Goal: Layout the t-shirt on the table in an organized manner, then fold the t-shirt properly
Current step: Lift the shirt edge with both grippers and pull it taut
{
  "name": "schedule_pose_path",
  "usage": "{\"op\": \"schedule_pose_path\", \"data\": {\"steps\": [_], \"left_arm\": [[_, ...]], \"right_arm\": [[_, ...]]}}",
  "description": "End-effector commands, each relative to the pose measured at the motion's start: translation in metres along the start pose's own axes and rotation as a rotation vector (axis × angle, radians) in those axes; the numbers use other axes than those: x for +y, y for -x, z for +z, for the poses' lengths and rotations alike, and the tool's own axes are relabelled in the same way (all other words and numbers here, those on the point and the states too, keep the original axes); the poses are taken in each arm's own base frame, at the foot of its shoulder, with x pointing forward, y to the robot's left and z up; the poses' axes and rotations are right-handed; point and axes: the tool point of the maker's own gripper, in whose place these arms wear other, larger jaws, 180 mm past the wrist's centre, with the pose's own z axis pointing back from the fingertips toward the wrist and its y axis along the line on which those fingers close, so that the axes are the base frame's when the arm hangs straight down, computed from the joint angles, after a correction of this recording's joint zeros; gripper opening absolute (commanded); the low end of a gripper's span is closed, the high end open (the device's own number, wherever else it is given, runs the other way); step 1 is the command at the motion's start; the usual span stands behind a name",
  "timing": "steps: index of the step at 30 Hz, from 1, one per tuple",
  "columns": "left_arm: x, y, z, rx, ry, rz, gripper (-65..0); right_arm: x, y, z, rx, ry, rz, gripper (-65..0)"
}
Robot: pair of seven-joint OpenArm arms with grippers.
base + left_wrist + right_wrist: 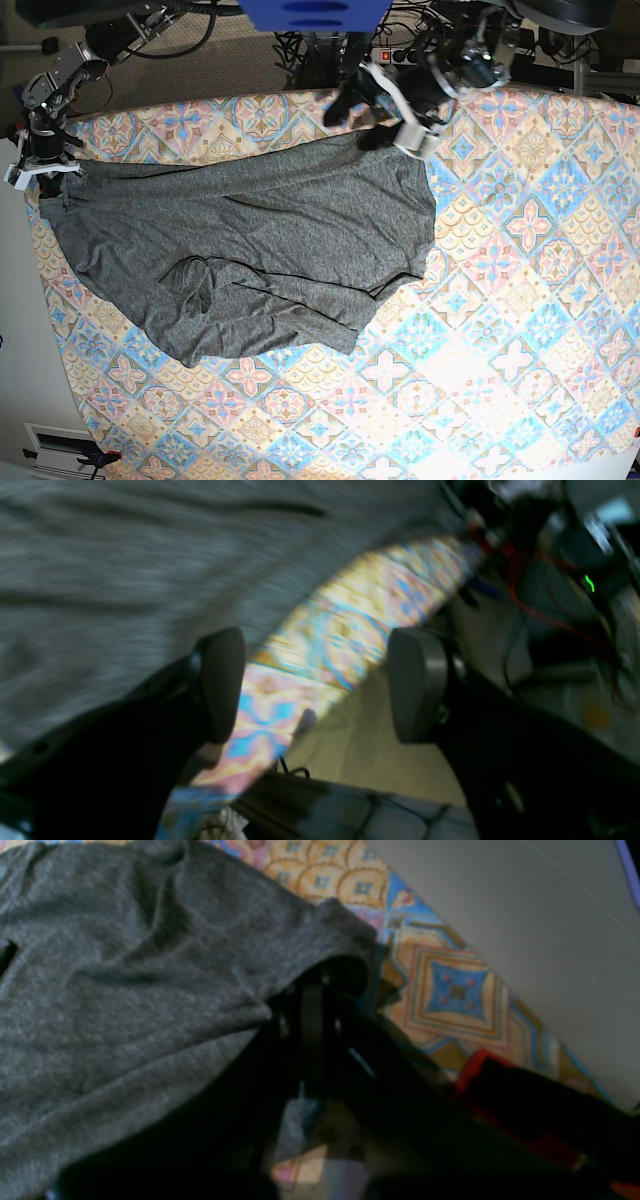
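Note:
The dark grey t-shirt (pixel 250 250) lies spread and wrinkled over the left and middle of the table (pixel 520 300), with its lower part bunched. My right gripper (pixel 45 172) is at the table's left edge, shut on the t-shirt's corner. In the right wrist view the t-shirt (pixel 125 965) drapes over the right gripper (pixel 312 987). My left gripper (pixel 357 120) hovers at the shirt's far right corner. The blurred left wrist view shows the left gripper (pixel 320 685) open and empty, the t-shirt (pixel 125 580) to its left and the table (pixel 320 645) between the fingers.
Cables and a power strip (pixel 400 55) lie on the floor behind the table's far edge, beside a blue object (pixel 315 12). Grey floor (pixel 525 915) borders the table's left edge by my right gripper. The patterned cloth's right third (pixel 540 380) carries nothing.

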Motion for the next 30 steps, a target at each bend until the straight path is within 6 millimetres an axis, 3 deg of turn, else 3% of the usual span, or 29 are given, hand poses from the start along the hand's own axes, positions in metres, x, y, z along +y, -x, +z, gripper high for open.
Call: {"op": "schedule_pose_path", "data": {"steps": [1, 5, 11, 16, 23, 27, 30], "left_arm": [[0.002, -0.011, 0.009, -0.052, -0.002, 0.027, -21.4], [0.016, -0.022, 0.036, -0.117, -0.006, 0.084, -21.4], [0.042, 0.017, 0.062, -0.066, -0.086, 0.19, -21.4], [0.064, 0.039, 0.07, -0.031, -0.149, 0.248, -21.4], [0.085, 0.024, 0.051, -0.083, -0.153, 0.253, -21.4], [0.098, 0.032, 0.034, 0.019, -0.132, 0.252, -21.4], [0.095, 0.037, 0.024, 0.068, -0.086, 0.232, -21.4]], "right_arm": [[-0.003, -0.024, -0.001, -0.067, -0.001, 0.013, -65.0], [0.0, -0.022, -0.002, -0.06, -0.011, 0.018, -65.0], [0.002, -0.021, -0.002, -0.057, -0.016, 0.022, -65.0], [0.002, -0.021, -0.002, -0.058, -0.016, 0.023, -65.0], [0.003, -0.022, -0.002, -0.059, -0.017, 0.024, -65.0], [0.003, -0.022, -0.002, -0.059, -0.017, 0.024, -65.0], [0.003, -0.023, -0.002, -0.061, -0.017, 0.026, -65.0]]}}
